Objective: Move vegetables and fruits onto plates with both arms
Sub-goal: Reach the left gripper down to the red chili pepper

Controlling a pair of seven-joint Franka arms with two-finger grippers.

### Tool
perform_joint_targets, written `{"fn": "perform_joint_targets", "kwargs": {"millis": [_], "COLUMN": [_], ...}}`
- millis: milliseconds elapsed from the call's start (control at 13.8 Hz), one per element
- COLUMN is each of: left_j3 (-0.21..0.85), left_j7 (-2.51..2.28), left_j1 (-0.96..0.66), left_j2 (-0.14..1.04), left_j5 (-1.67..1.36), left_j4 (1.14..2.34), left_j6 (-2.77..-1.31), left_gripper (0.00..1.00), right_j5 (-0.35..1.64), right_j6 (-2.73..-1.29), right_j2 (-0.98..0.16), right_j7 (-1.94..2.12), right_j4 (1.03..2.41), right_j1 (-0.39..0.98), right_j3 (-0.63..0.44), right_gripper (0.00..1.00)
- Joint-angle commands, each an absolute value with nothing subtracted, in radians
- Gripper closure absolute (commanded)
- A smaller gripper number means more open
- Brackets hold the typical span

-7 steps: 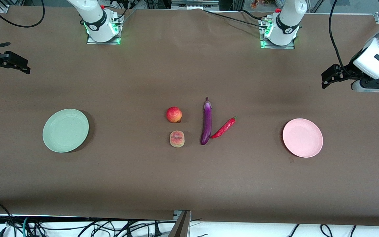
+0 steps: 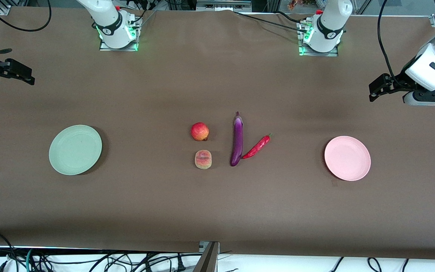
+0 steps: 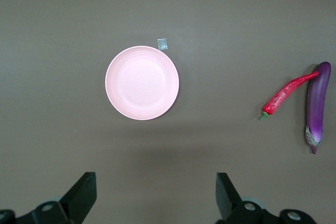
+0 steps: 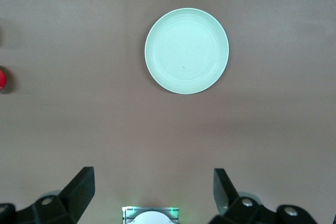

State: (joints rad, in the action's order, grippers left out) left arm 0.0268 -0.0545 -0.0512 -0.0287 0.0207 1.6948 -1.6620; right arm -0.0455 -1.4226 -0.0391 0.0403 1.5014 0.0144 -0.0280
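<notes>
Four pieces of produce lie near the middle of the brown table [image 2: 217, 204], and two plates sit toward its ends.

There are two fruits. The red apple [image 2: 199, 131] sits farther from the front camera, with the flat pale peach [image 2: 203, 159] just beside it and nearer that camera.

There are two vegetables, on the side toward the left arm's end. The long purple eggplant [image 2: 236, 139] lies pointing toward and away from the front camera. The red chili pepper [image 2: 256, 147] lies slanted beside it, its tip touching or almost touching the eggplant's lower end.

The pale green plate [image 2: 75, 149] rests toward the right arm's end, the pale pink plate [image 2: 347, 158] toward the left arm's end. Both carry nothing.

The left claw [image 2: 377, 89] hangs in the air above the table at the left arm's end, fingers [image 3: 84, 195] spread wide and holding nothing. The right claw [image 2: 17, 73] hangs likewise at the right arm's end, fingers [image 4: 81, 188] also wide apart and holding nothing.
</notes>
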Motion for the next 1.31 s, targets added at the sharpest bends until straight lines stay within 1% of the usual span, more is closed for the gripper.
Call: {"fn": "perform_joint_targets", "kwargs": {"millis": [0,73,218,363,508,653,798,870,1016,1088,1233], "left_j3": [0.038,0.069,0.101,0.138,0.182,0.228,0.262,0.262,0.262,0.262,0.264], "left_j7": [-0.064,-0.064,-0.072,-0.075,-0.075,-0.069,-0.014,0.033,0.067,0.105,0.156], "left_j1": [-0.063,-0.067,-0.069,-0.072,-0.074,-0.083,-0.127,-0.155,-0.204,-0.233,-0.267], "left_j2": [0.012,0.047,0.067,0.109,0.164,0.224,0.312,0.354,0.397,0.435,0.517], "left_j5": [0.035,0.044,0.04,0.032,0.034,0.032,0.049,0.048,0.052,0.084,0.167], "left_j4": [1.658,1.658,1.66,1.661,1.66,1.661,1.66,1.661,1.675,1.677,1.677], "left_j6": [-1.585,-1.559,-1.49,-1.479,-1.499,-1.599,-1.704,-1.765,-1.888,-1.943,-2.023], "left_gripper": [0.0,0.0,0.0,0.0,0.0,0.0,0.0,0.0,0.0,0.0,0.0], "right_j5": [-0.032,-0.032,-0.031,-0.031,-0.032,-0.034,-0.04,-0.035,-0.032,-0.032,-0.015], "right_j6": [-1.414,-1.414,-1.414,-1.419,-1.417,-1.425,-1.437,-1.436,-1.434,-1.436,-1.442], "right_j2": [-0.048,-0.048,-0.051,-0.054,-0.057,-0.07,-0.087,-0.103,-0.144,-0.147,-0.195], "right_j7": [0.029,0.029,0.032,0.029,0.025,0.023,0.023,0.018,0.024,0.025,0.017], "right_j4": [1.476,1.476,1.476,1.476,1.476,1.48,1.479,1.48,1.479,1.48,1.485], "right_j1": [-0.003,-0.003,-0.005,-0.005,-0.005,-0.005,-0.002,-0.005,-0.009,-0.008,0.009], "right_j3": [-0.015,-0.017,-0.017,-0.018,-0.018,-0.018,-0.018,-0.018,-0.018,-0.018,-0.005], "right_gripper": [0.0,0.0,0.0,0.0,0.0,0.0,0.0,0.0,0.0,0.0,0.0]}}
